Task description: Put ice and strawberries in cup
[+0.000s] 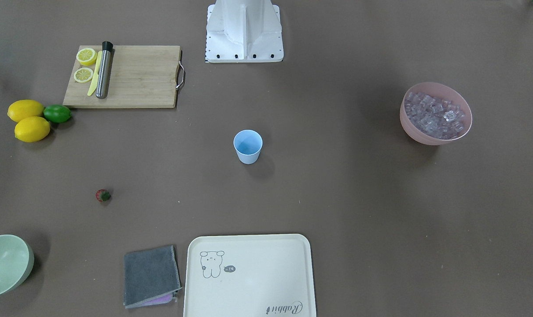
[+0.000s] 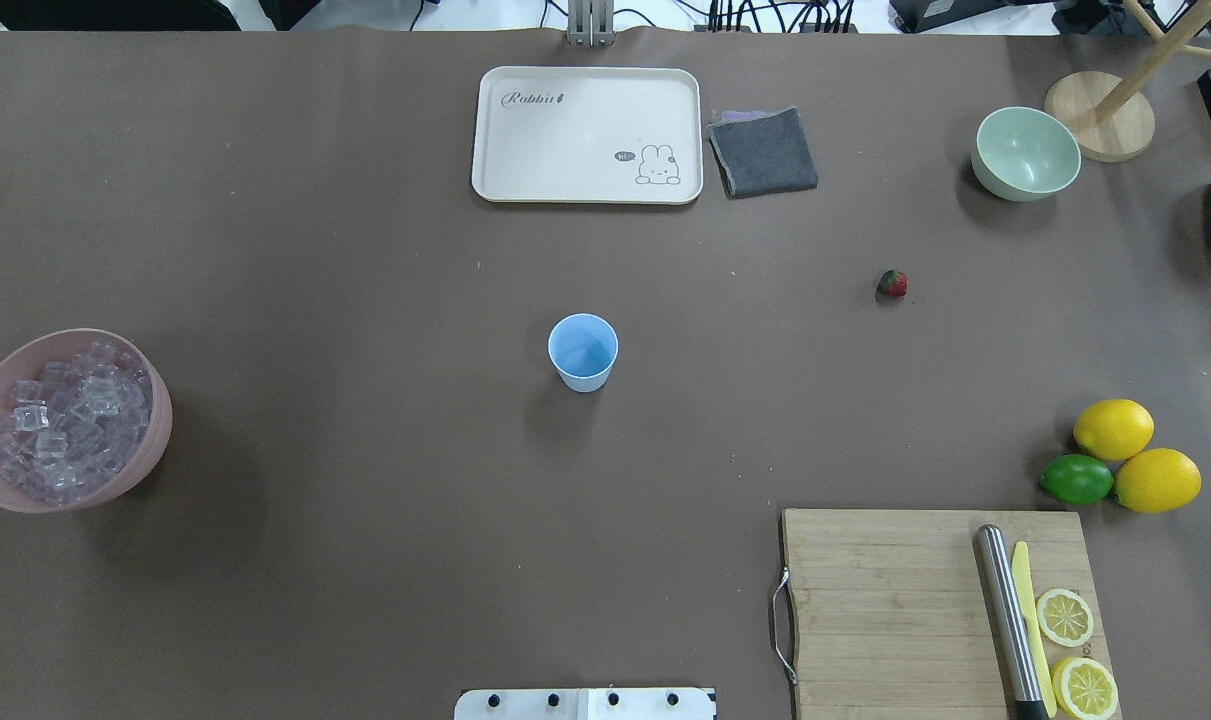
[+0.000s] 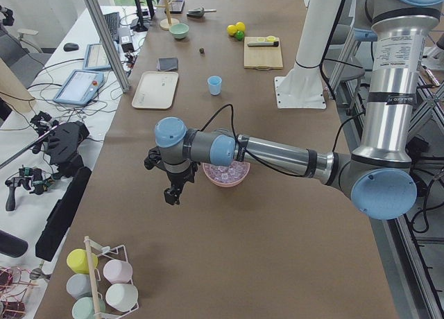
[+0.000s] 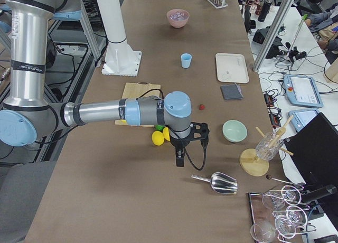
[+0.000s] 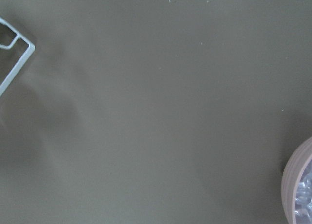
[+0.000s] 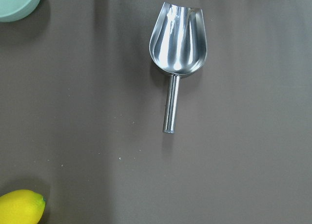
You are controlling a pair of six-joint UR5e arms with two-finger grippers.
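Note:
The light blue cup (image 2: 583, 351) stands upright and empty at the table's middle, also in the front view (image 1: 248, 146). The ice (image 2: 60, 420) fills a pink bowl (image 2: 158, 425) at the robot's left. The small red strawberry (image 2: 892, 283) lies alone on the table, far right of the cup. My left gripper (image 3: 171, 194) hangs over the table just beside the pink bowl. My right gripper (image 4: 179, 159) hangs near the lemons, above a metal scoop (image 6: 178, 44). Both are wide open.
A cutting board (image 2: 895, 600) holds lemon slices, a yellow knife and a steel muddler. Two lemons and a lime (image 2: 1077, 479) lie beside it. A cream tray (image 2: 585, 135), grey cloth (image 2: 763, 152) and pale green bowl (image 2: 1025, 153) line the far side.

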